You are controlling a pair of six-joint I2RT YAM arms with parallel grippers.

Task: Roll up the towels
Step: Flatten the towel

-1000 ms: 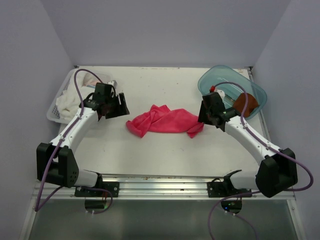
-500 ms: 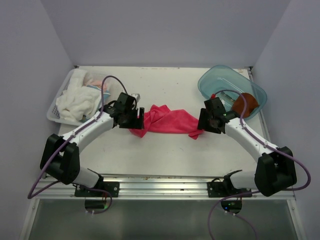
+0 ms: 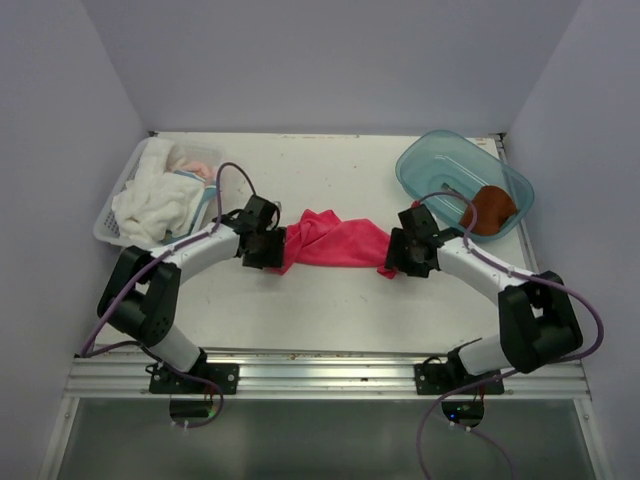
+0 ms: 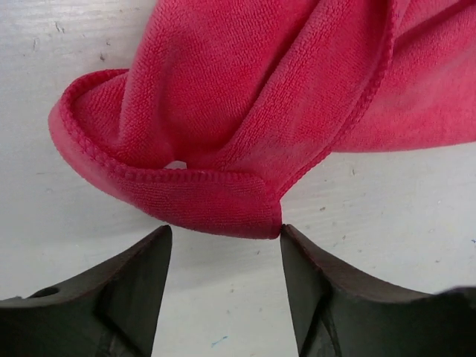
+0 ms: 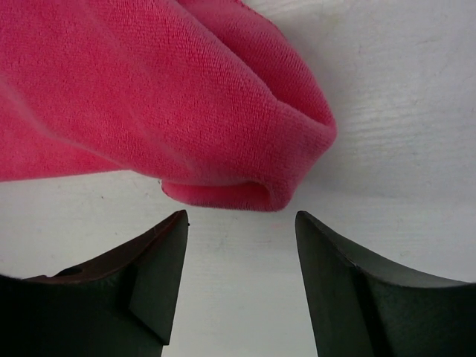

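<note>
Left gripper (image 3: pixel 274 248) and right gripper (image 3: pixel 394 257), both open and empty, flank the crumpled pink towel (image 3: pixel 335 241) mid-frame, poised to pinch its ends.

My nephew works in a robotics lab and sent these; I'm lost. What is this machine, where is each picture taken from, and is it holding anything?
These are two robot arms bolted at the near edge of a table, each ending in a two-finger gripper. The wide picture comes from a fixed camera above and behind them. The two close-ups come from cameras on the wrists, so the dark wedges there are each arm's own fingers. A crumpled pink towel lies mid-table, the left gripper at its left end, the right gripper at its right end. In both close-ups the jaws stand open with the towel's edge just ahead, so nothing is held. A rust-brown towel lies in a teal tub far right; a white basket of white cloths sits far left.
</note>
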